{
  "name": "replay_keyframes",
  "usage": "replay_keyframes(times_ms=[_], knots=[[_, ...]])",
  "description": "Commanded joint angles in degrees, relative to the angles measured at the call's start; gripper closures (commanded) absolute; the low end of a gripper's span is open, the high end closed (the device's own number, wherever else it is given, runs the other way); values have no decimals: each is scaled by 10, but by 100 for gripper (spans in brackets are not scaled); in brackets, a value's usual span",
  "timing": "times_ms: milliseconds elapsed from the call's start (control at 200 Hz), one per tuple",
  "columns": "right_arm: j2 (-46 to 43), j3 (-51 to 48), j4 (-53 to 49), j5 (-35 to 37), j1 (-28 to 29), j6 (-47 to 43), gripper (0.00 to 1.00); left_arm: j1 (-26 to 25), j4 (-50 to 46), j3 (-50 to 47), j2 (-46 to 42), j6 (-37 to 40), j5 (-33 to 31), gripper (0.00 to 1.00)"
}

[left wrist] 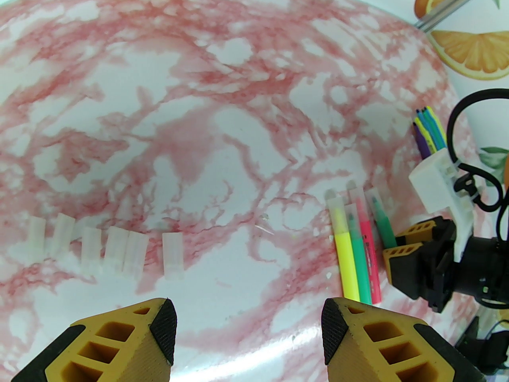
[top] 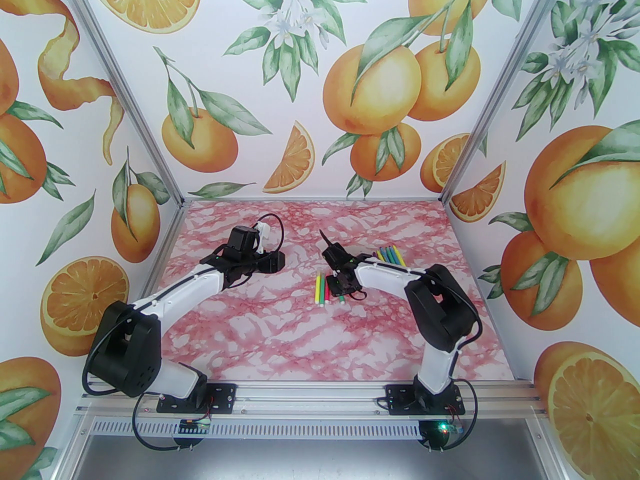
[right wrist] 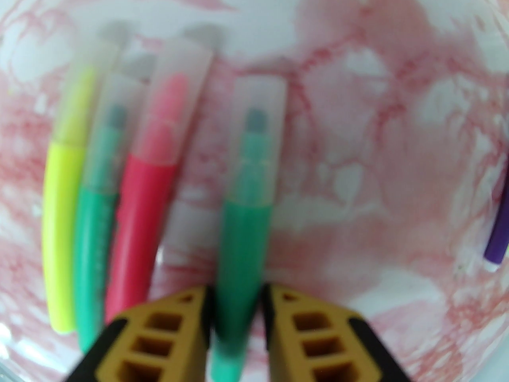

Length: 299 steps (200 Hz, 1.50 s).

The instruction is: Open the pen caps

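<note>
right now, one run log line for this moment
left fingers: open, empty | right fingers: astride green pen, grip unclear | loose caps: six in a row | capped pens: four | uncapped pens: grouped aside

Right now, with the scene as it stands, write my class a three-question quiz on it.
1. Count: how many loose caps lie in a row?
2. True or false: the left fingers hold a pen.
3. Which pen lies between the right fingers? A yellow, B green, C pink.
Key: 1 six; 2 false, they are open and empty; 3 B, the green pen lying apart.
</note>
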Motion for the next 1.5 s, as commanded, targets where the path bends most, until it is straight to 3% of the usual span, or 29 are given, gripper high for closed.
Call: replay_keyframes(times_ms=[0, 826, 1251, 1491], knots=[[39, 13, -27, 44, -2, -12, 72, 6, 12, -9, -22, 0, -5, 36], [82, 45, -46, 28, -37, -23, 84, 20, 5, -22, -42, 4, -4, 35], [25, 9, -21, 23, -61, -25, 89, 20, 25, -19, -28, -12, 30, 35], [-29, -13, 8, -17, -68, -42, 91, 20, 48, -15, -13, -31, 59, 35]])
